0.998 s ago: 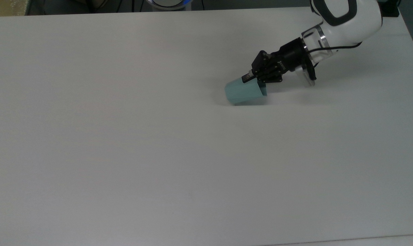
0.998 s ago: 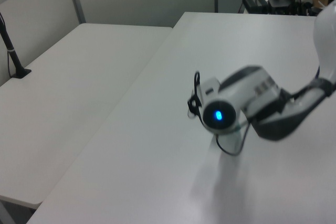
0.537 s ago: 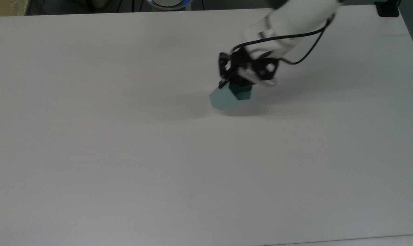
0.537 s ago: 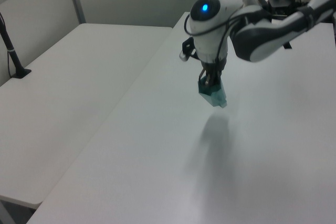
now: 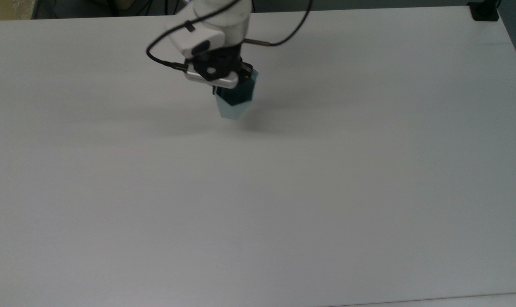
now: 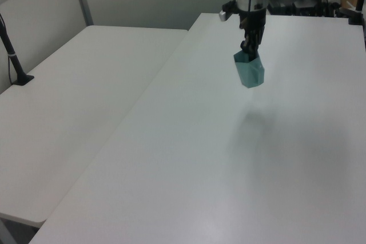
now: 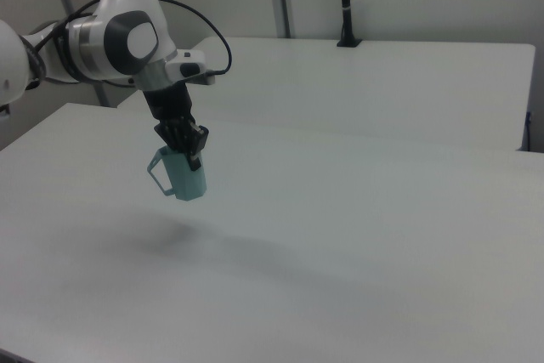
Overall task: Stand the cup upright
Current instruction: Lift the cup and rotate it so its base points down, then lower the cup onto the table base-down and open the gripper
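Cup (image 5: 236, 100) hangs in the air, pinched at its rim by the gripper (image 5: 234, 81), mouth upward, narrow base pointing down. Gripper fingers close on the cup's rim wall; in the right view the black fingers (image 7: 192, 144) come straight down onto the rim of the cup (image 7: 183, 174), one inside and one outside as far as I can tell. Gripper points down from the wrist in the left view (image 6: 250, 47).

Cup is pale teal, faceted, darker teal inside as seen from the top view. Slightly tilted rather than plumb: in the right view the base leans toward the right view's right. A big angular handle sticks out from rim to near the base on the right view's left. In the left view the cup (image 6: 250, 71) hangs clear above the table (image 6: 297, 158), with a faint shadow on the surface below and nearer the camera. No contact between base and table.

In the top view the cup sits in the far part of the table (image 5: 283, 204), a little to the top view's left of centre. Shadow falls just to the top view's right of it.

White arm (image 7: 119, 36) rises from the gripper toward the right view's left; a black cable (image 5: 283, 40) loops off the wrist. A second white table (image 6: 74, 101) stands beside the first at the left view's left.
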